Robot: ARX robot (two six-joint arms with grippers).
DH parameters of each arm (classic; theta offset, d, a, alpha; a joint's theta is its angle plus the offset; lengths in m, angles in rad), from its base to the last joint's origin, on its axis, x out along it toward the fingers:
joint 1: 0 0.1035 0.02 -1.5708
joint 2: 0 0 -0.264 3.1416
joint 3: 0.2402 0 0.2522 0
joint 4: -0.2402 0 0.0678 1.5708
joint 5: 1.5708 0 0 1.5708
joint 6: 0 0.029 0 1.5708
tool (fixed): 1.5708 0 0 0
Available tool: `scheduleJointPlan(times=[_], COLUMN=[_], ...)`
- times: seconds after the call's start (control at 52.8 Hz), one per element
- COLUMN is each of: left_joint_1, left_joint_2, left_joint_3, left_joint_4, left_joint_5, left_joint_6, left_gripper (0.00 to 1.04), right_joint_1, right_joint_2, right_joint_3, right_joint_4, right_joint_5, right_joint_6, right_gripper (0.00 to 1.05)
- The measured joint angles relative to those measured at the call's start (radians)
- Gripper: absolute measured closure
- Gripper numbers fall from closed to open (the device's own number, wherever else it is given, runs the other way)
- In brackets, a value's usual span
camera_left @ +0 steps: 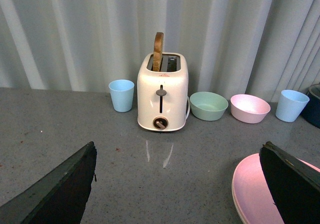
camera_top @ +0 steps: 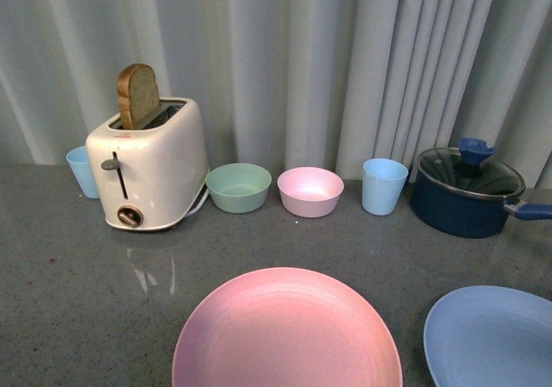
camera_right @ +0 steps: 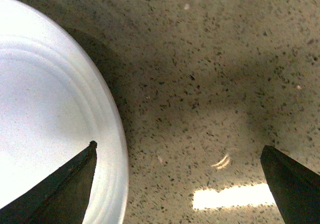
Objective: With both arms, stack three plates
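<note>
**Watching: nothing stacked, nothing gripped**

I see a speckled grey counter (camera_top: 52, 275) carrying a large round matte pink plate (camera_top: 286, 331) near centre and a large round matte light blue plate (camera_top: 492, 335) to its right, close but apart. My left gripper (camera_left: 177, 184) has its fingers spread beside the pink rim. My right gripper (camera_right: 177, 184), equally spread, straddles the blue plate's rim.

On the desk (camera_top: 69, 301), near plate (camera_top: 286, 331) at 6 o'clock, second plate (camera_top: 492, 335) at its 3 o'clock, apart; back row 10 to 2 o'clock: left cup (camera_top: 82, 170), toaster (camera_top: 155, 167) with bread slice (camera_top: 138, 94) in slot, left bowl (camera_top: 239, 187), right bowl (camera_top: 310, 190), right cup (camera_top: 384, 185), pot (camera_top: 466, 193).
</note>
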Motion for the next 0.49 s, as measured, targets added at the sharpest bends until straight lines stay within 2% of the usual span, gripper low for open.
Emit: scheduleJointPlan(times=[0.493], left_joint_1=[0.0], left_joint_2=[0.0], left_joint_3=[0.0], left_joint_4=[0.0], left_joint_5=[0.0], left_joint_6=[0.0], left_gripper=[0.07], right_joint_1=[0.127], right_joint_2=[0.068], right_joint_3=[0.06], right_joint_4=[0.008], right_joint_5=[0.027], right_joint_6=[0.059], right_gripper=[0.07])
